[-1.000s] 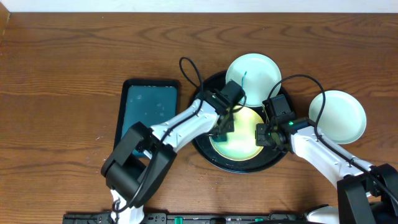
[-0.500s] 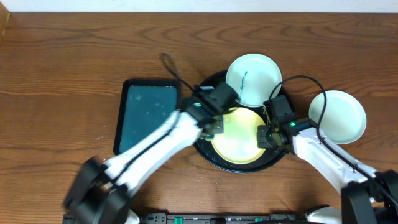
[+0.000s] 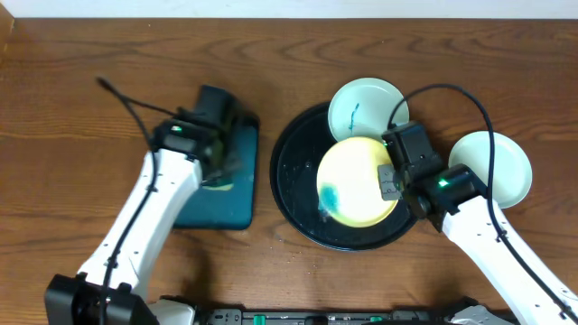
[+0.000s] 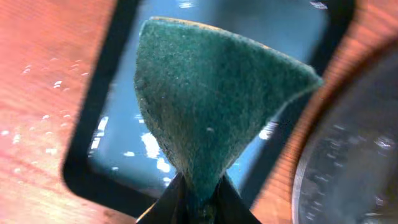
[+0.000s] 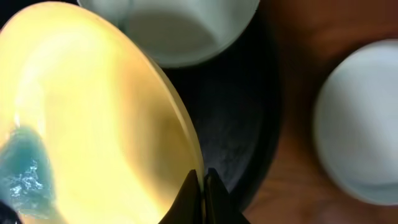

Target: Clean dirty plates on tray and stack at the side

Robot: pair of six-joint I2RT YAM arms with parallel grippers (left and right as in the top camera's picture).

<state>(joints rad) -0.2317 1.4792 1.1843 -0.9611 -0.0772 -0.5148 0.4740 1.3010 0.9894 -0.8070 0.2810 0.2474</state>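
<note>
The pale yellow plate [image 3: 355, 182] lies tilted over the black round tray [image 3: 298, 203], with a wet blue smear at its lower left. My right gripper [image 3: 389, 184] is shut on its right rim, as the right wrist view [image 5: 200, 180] shows close up on the yellow plate [image 5: 93, 118]. A pale cyan plate [image 3: 366, 106] with a dark blue streak rests on the tray's far rim. A second pale cyan plate [image 3: 495, 169] sits on the bare wood at the right. My left gripper [image 3: 219, 171] is shut on a green sponge [image 4: 211, 106] above the teal tray [image 3: 215, 208].
The teal rectangular tray [image 4: 93, 168] holds a film of water. Water drops lie on the wood left of it. The black tray's rim [image 4: 348, 168] is close on the right of the left wrist view. Cables loop over both arms.
My left arm has swung left off the yellow plate, carrying the sponge over to the teal tray. The right gripper still holds the yellow plate, now showing a wet blue smear.
</note>
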